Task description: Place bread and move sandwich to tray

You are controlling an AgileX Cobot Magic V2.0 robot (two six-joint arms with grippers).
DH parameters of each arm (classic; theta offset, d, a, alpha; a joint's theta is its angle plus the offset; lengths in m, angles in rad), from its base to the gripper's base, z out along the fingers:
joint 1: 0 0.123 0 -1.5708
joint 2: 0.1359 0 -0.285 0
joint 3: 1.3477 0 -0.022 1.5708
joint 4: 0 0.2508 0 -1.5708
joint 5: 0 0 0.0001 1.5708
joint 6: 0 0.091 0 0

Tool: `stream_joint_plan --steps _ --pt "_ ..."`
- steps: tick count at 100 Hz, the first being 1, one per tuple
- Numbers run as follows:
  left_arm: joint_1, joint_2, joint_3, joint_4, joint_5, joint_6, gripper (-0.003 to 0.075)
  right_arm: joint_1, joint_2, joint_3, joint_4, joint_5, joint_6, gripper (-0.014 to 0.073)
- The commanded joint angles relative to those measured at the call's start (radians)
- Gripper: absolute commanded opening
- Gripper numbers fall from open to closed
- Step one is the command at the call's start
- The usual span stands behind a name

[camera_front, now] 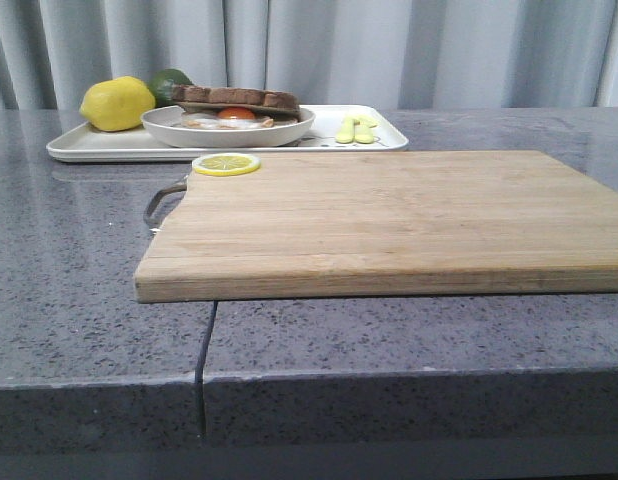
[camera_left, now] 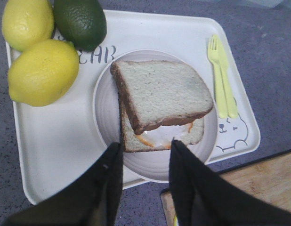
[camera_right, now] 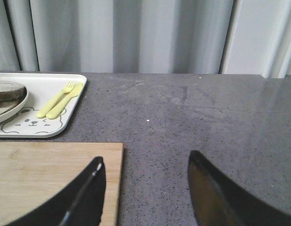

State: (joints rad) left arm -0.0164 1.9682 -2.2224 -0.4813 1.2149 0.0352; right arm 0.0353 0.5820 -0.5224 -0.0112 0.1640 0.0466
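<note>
A bare wooden cutting board point(camera_front: 389, 220) lies nearest, with a lemon slice point(camera_front: 226, 164) at its far corner. Just behind it, the tray point(camera_front: 89, 148) holds the plate point(camera_front: 169, 128) with the sandwich point(camera_left: 159, 101), its bread point(camera_left: 162, 92) on top. The left gripper point(camera_left: 145, 155) hangs spread above the plate's rim, empty; the right gripper point(camera_right: 145, 174) is spread near the board's edge. Lifting straight up would likely avoid nudging the plate.

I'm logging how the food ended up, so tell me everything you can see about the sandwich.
The sandwich is two slices of white bread with brown crusts, the top slice skewed so the lower corner shows. Fried egg, white with orange yolk, peeks out between them. It lies flat on a round white plate, which sits on the white tray.
</note>
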Motion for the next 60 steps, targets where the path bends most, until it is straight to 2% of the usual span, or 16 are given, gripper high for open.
stream_joint_plan --steps 1,32,46,60 --pt "0.001 -0.121 -0.037 -0.021 -0.011 0.011 0.0225 -0.006 -0.001 -0.026 -0.007 -0.086 0.000 0.0405" --pt "-0.038 -0.341 0.015 0.014 -0.035 0.076 0.0225 -0.006 -0.001 -0.026 -0.007 -0.075 0.000 0.0405" --pt "-0.072 -0.487 0.192 0.027 -0.113 0.108 0.0222 -0.006 -0.001 -0.026 -0.007 -0.075 0.000 0.0405" --pt "-0.094 -0.679 0.493 0.029 -0.303 0.131 0.0222 -0.006 -0.001 -0.026 -0.007 -0.073 0.000 0.0405"
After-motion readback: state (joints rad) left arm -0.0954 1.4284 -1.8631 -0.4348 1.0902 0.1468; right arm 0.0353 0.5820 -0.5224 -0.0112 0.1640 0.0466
